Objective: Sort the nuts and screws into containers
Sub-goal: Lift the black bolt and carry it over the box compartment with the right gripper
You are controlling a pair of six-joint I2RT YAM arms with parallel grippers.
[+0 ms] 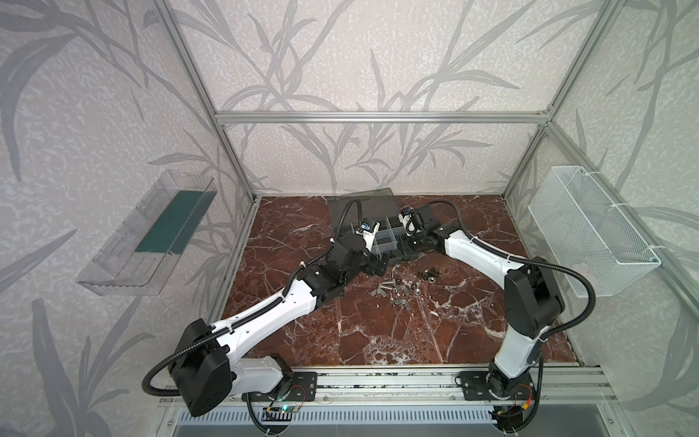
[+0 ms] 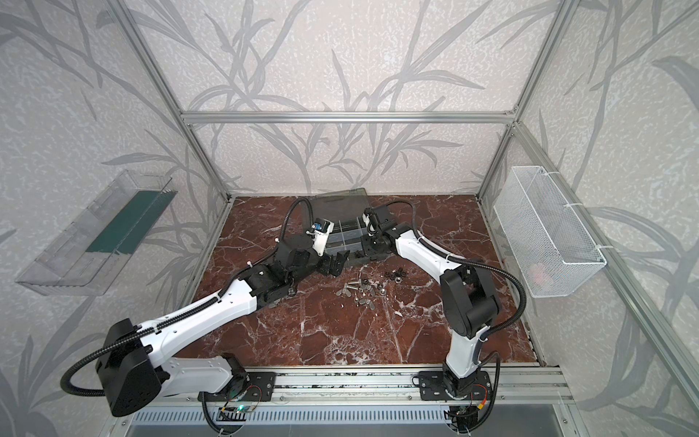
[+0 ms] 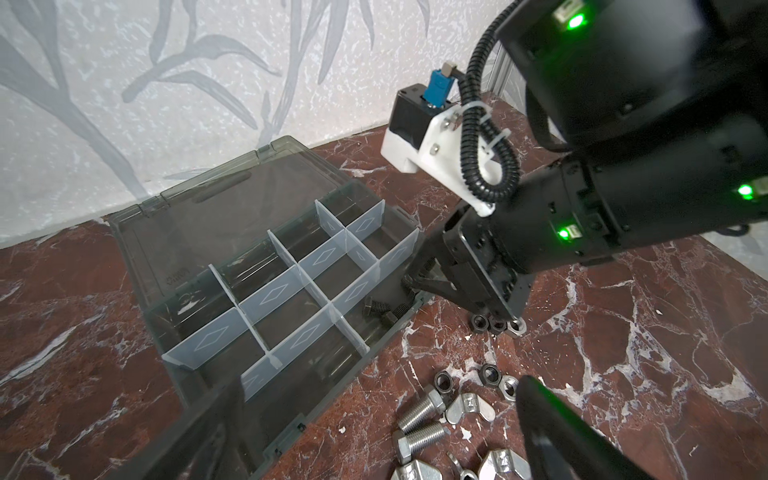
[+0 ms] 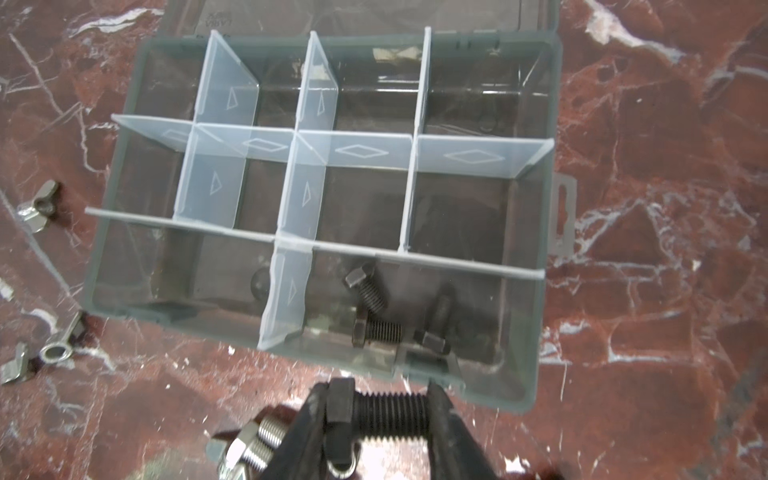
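Where the right claw (image 4: 377, 401) stands: at the rim of the case (image 4: 536, 249), by the corner compartment (image 4: 478, 299) nearest the right arm (image 1: 476, 253). You cannot tell from these views whether it is over the compartment yet.
Right claw grip: part closed on one black bolt (image 4: 390, 411), pinched end to end, with the head against one jaw and the thread tip against the other.
Bolt handling: judge it small, dense, rigid and not fragile, so a short drop onto the plastic should do no harm. Held by its ends it can probably swivel or squirt out. Take the next one across the threaded shank, where the ridges give bite.
Compartment: three black bolts (image 4: 376, 330) lie in it.
Right arm: the upper link rises steeply from the base and the elbow is high. The forearm slopes down toward the case, and the wrist is bent so the claw points at the rim.
Left claw (image 1: 377, 265): wide open, holding nothing, high near the case's front and just beside the pile (image 1: 401, 289).
Left arm (image 1: 272, 314): bent sharply at a raised elbow out to the left, forearm reaching toward the middle, wrist bent.
Pile: silver bolts (image 3: 419, 411), wing nuts (image 3: 469, 409) and hex nuts (image 3: 509, 386) lie loose on the table (image 1: 378, 340), in front of the case between the arms. Black nuts (image 1: 427, 273) cluster just beside them, nearer the right claw.
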